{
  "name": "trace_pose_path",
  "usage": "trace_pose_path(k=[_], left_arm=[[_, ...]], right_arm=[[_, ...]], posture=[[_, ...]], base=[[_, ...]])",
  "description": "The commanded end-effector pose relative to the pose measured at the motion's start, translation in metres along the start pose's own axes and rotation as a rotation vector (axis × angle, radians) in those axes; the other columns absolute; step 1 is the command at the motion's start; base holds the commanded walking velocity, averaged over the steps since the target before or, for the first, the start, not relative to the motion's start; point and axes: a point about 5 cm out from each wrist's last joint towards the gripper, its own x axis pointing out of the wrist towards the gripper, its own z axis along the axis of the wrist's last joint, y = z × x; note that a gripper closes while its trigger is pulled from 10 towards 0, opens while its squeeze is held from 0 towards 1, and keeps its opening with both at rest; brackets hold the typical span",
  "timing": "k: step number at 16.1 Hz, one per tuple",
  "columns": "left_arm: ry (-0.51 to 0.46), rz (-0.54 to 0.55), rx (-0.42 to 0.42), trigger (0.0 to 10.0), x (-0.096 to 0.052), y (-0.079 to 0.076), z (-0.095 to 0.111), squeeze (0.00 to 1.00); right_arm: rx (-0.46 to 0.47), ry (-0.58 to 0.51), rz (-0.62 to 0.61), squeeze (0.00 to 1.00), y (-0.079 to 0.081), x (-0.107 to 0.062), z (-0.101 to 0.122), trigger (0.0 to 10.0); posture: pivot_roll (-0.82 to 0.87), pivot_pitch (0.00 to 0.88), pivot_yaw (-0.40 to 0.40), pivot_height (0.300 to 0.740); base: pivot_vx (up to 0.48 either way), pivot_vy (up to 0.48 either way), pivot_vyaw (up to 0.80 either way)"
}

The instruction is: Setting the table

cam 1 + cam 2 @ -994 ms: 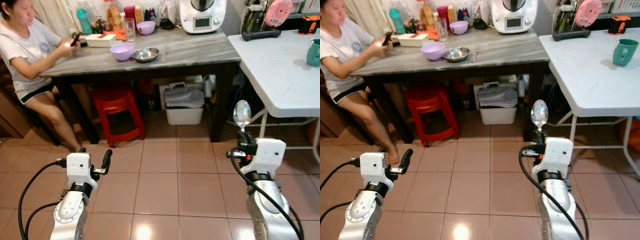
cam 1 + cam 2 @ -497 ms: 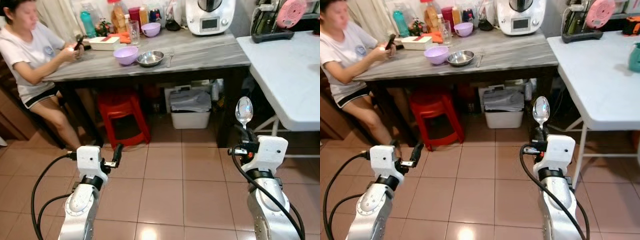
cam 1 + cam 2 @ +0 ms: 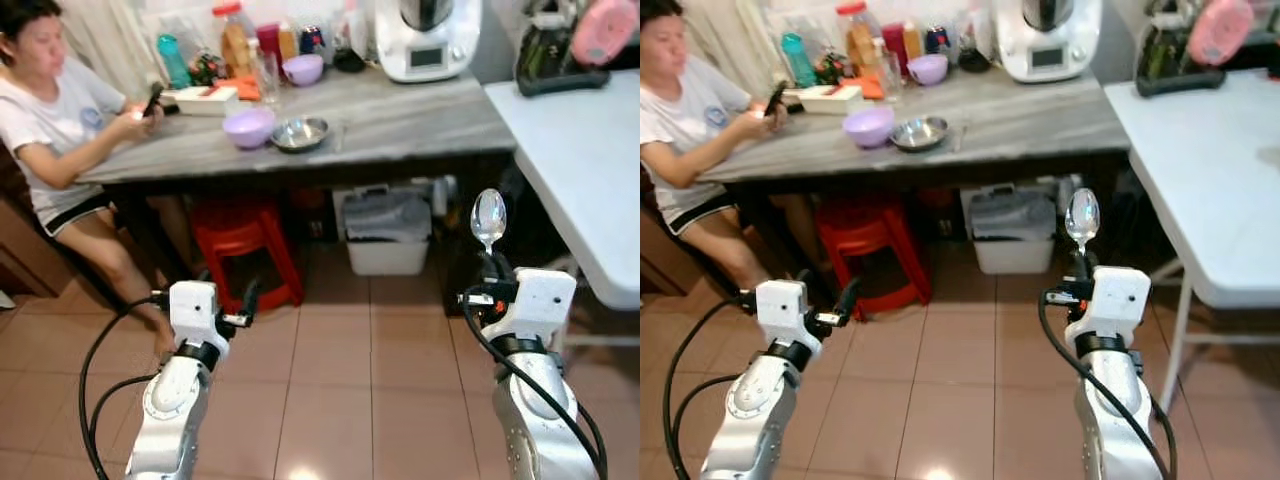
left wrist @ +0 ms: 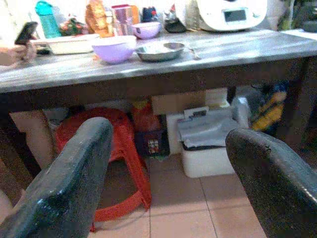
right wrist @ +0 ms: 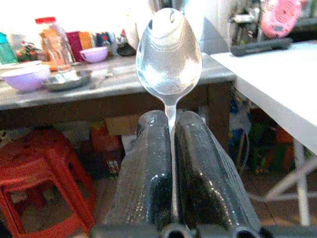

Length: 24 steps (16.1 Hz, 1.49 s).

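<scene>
Bright, even room light; glare washing out the top of both wrist views. Slight motion blur across the head views. Deep shadow under the table [image 3: 400, 120]. Floor reflection, perhaps a ceiling lamp.

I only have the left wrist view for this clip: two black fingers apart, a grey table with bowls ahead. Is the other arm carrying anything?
Observer: Yes, the right gripper is shut on a spoon, bowl end up.
Operator: Anyone nearby?
Observer: A person sits at the grey table's left end, holding a phone.
Operator: Any other surface?
Observer: A white table stands to the right.
</scene>
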Motion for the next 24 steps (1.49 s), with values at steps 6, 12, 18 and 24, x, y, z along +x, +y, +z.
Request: trace_pose_path(k=[6, 12, 18, 24], left_arm=[[-0.004, 0.012, -0.002, 10.0, 0.001, 0.007, 0.002, 0.00], [0.014, 0.074, 0.006, 10.0, -0.009, 0.022, -0.001, 0.00], [0.012, 0.068, -0.015, 10.0, -0.004, 0.016, 0.000, 0.00], [0.013, 0.064, -0.022, 10.0, -0.003, 0.014, 0.000, 0.00]], right_arm=[[0.025, -0.015, 0.030, 0.00, 0.010, 0.006, 0.004, 10.0], [0.003, -0.002, 0.002, 0.00, 0.002, -0.004, 0.000, 10.0], [0.003, -0.002, -0.002, 0.00, 0.002, -0.002, 0.000, 10.0], [0.004, -0.004, -0.002, 0.00, 0.001, -0.001, 0.000, 10.0]], posture=[[-0.14, 0.000, 0.123, 0.740], [-0.15, 0.000, 0.125, 0.740], [-0.15, 0.000, 0.124, 0.740], [-0.15, 0.000, 0.123, 0.740]], base=[[0.480, 0.000, 0.00], [0.480, 0.000, 0.00], [0.371, 0.000, 0.00], [0.371, 0.000, 0.00]])
